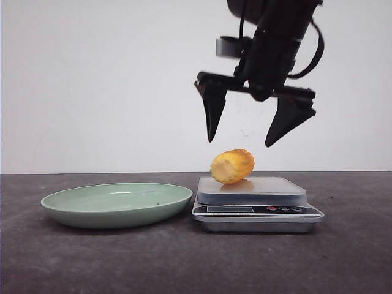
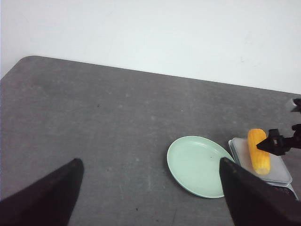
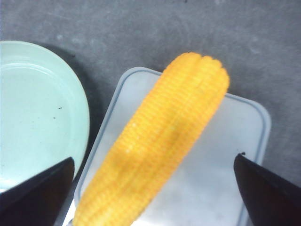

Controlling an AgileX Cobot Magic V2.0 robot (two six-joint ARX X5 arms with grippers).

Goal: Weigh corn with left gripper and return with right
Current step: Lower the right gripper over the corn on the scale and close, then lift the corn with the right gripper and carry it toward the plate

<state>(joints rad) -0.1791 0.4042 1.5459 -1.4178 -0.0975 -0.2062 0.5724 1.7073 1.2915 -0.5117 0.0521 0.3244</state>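
Now corn (image 1: 232, 166) on scale (image 1: 257, 211), green plate (image 1: 116, 204) beside

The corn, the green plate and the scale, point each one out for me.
corn (image 1: 232, 166), front view, its pale cut end.
green plate (image 1: 116, 205), front view, a bare part of its inner surface.
scale (image 1: 257, 211), front view, its front panel by the display.

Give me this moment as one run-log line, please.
corn: on scale | right tool: open, above corn | left tool: open, away | plate: empty
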